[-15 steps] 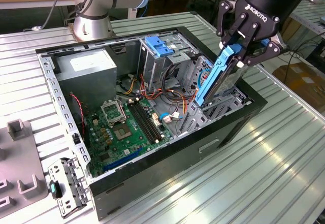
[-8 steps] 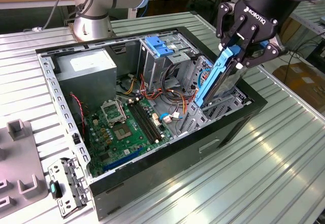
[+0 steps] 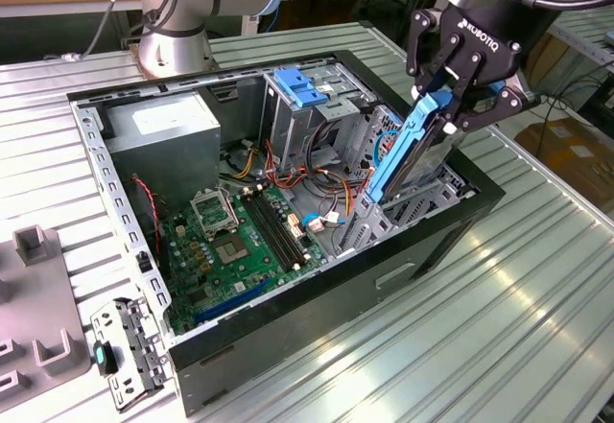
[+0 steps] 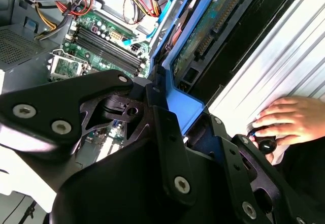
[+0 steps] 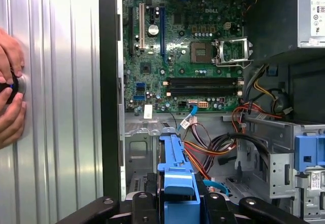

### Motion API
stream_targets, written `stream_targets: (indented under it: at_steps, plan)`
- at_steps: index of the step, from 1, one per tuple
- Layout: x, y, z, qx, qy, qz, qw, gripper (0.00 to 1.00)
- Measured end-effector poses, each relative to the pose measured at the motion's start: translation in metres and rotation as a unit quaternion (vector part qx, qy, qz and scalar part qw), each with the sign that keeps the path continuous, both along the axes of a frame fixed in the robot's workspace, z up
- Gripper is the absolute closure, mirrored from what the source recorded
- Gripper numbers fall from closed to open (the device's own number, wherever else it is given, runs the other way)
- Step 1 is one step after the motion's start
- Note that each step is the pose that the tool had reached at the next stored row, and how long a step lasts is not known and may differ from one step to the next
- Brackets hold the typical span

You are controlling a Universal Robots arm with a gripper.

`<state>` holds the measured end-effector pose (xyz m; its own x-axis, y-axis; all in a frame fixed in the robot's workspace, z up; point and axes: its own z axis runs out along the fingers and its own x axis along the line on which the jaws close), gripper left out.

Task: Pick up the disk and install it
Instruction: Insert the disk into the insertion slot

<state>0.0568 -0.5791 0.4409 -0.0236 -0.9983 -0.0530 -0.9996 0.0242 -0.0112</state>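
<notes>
A robot gripper [image 3: 451,106] holds the disk [image 3: 403,154] at a steep tilt over an open computer case [image 3: 288,322] lying on a ribbed metal worktop [image 3: 518,327]. Its fingers [image 4: 172,148] are clamped narrow on the disk's upper end, one on each side of the blue rails. The disk's lower end sits in the grey metal drive cage [image 3: 427,202] at the case's end on the exterior view's right, while its upper end stands above the case rim.

In the second wrist view the disk's [image 4: 203,36] green circuit board faces the camera, framed by a blue rail. The first wrist view looks down the rail's edge [image 5: 175,168] toward the motherboard [image 5: 177,56], with red, yellow and orange cables [image 5: 203,148] between them.

Deeper in the case lie a grey power supply [image 3: 163,121] and a light-blue bracket [image 3: 297,87] on a second cage. Outside the case a person's hand [image 4: 287,120] rests on the worktop, touching a small round black object [image 4: 266,144].
</notes>
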Motion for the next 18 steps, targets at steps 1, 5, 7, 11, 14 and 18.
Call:
stream_targets:
  at_steps: [1, 5, 7, 11, 14, 18]
  plan:
    - [0.0000, 0.0000, -0.0006, 0.0000, 0.0000, 0.000, 1.00000, 0.63]
    - [0.0000, 0.0000, -0.0044, 0.0000, 0.0000, 0.000, 1.00000, 0.63]
    - [0.0000, 0.0000, -0.0054, 0.0000, 0.0000, 0.000, 1.00000, 0.63]
    - [0.0000, 0.0000, -0.0066, 0.0000, 0.0000, 0.000, 1.00000, 0.63]
    - [0.0000, 0.0000, -0.0067, 0.0000, 0.0000, 0.000, 1.00000, 0.63]
    - [0.0000, 0.0000, -0.0069, 0.0000, 0.0000, 0.000, 1.00000, 0.63]
